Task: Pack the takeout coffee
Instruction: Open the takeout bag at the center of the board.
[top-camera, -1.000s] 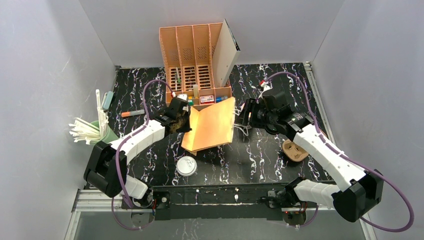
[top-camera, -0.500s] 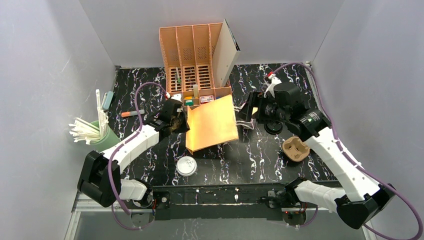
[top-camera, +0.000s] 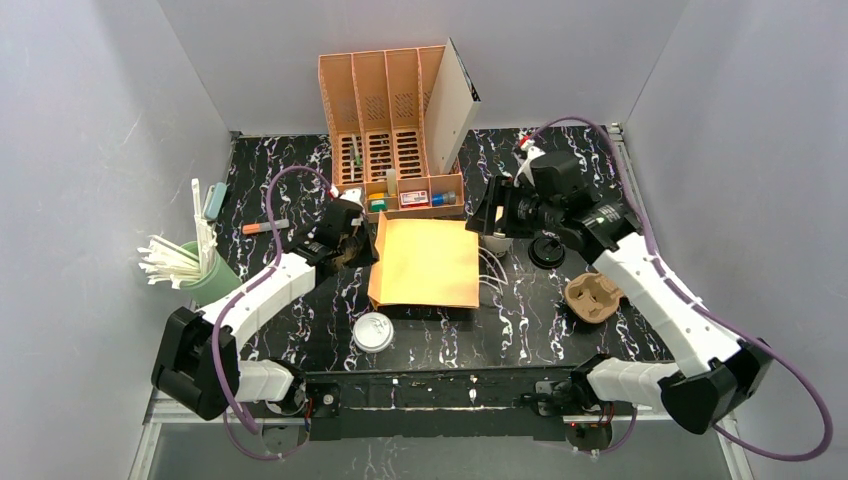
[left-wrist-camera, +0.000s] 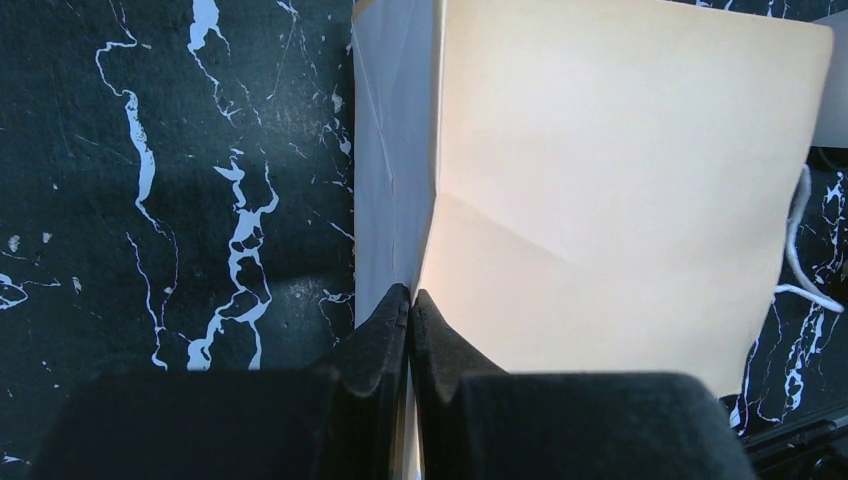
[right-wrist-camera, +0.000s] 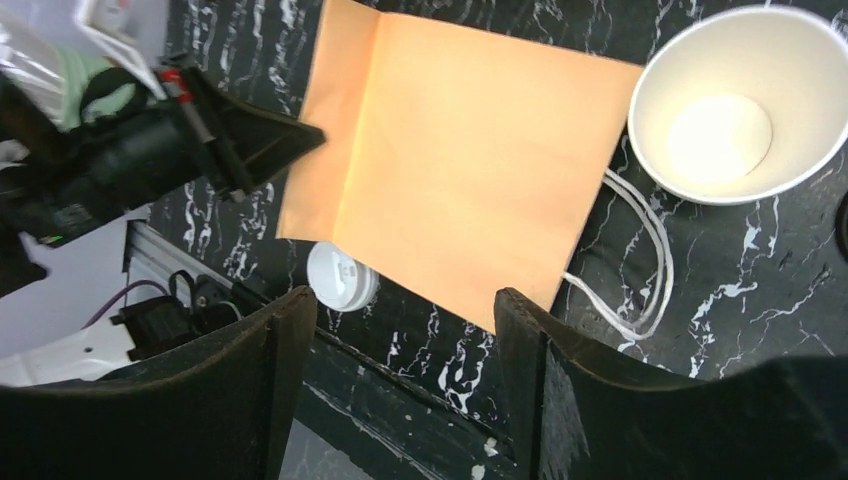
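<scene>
The takeout coffee's white paper cup (right-wrist-camera: 735, 105) stands upright and empty, cream inside, just right of the orange paper bag (top-camera: 425, 262). Its black lid (top-camera: 547, 250) lies on the table to the cup's right. The bag lies flat, its white string handles (right-wrist-camera: 640, 250) trailing toward the cup. My left gripper (left-wrist-camera: 410, 295) is shut on the bag's left edge (left-wrist-camera: 395, 150), seen from above at the left gripper (top-camera: 345, 240). My right gripper (right-wrist-camera: 402, 300) is open and holds nothing; it hangs over the cup (top-camera: 497, 243), partly hiding it from above.
A flat white round lid (top-camera: 373, 332) lies near the front edge. A brown cup carrier (top-camera: 590, 298) sits front right. An orange organizer (top-camera: 390, 130) with a white board stands at the back. A green cup of white straws (top-camera: 200, 265) is at the left.
The bag has gone from tilted up to lying flat on the table. My right gripper has come away from the bag's right side and drawn back over the cup.
</scene>
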